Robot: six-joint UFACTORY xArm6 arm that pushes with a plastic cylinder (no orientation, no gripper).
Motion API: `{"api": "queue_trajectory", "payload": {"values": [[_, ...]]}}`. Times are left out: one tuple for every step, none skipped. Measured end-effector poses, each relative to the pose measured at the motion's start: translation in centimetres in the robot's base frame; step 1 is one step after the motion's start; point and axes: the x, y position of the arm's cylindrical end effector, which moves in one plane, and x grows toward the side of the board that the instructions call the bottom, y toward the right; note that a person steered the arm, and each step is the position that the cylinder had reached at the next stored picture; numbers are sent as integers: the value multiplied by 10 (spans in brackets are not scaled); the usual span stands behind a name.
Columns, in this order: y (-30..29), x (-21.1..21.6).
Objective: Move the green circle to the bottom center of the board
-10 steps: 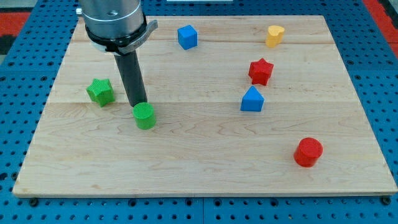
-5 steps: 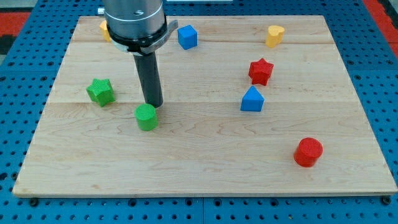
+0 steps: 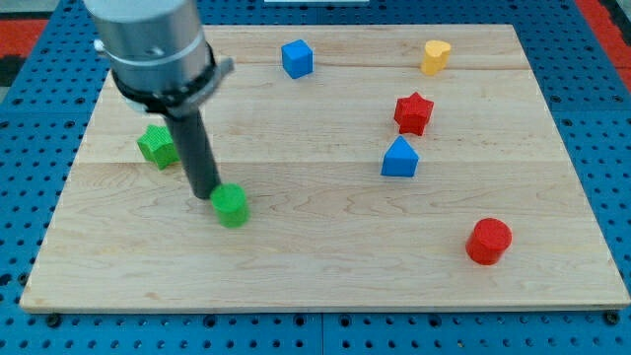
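The green circle (image 3: 232, 205) lies on the wooden board (image 3: 325, 247), left of centre and a little below the middle. My tip (image 3: 205, 194) touches its upper left side. The dark rod rises from there to the grey arm body at the view's top left.
A green star (image 3: 155, 146) sits left of the rod, partly hidden by it. A blue cube (image 3: 297, 58) and a yellow heart (image 3: 435, 56) are near the top edge. A red star (image 3: 413, 112), a blue triangle (image 3: 399, 158) and a red circle (image 3: 488, 242) are on the right.
My tip swung from the circle's top right to its upper left. The circle slid slightly down. The arm body shifted left and now hides the yellow block seen at top left.
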Motion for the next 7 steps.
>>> {"api": "queue_trajectory", "payload": {"values": [[40, 6], [40, -5], [50, 28], [103, 7], [112, -25], [160, -51], [227, -57]]}}
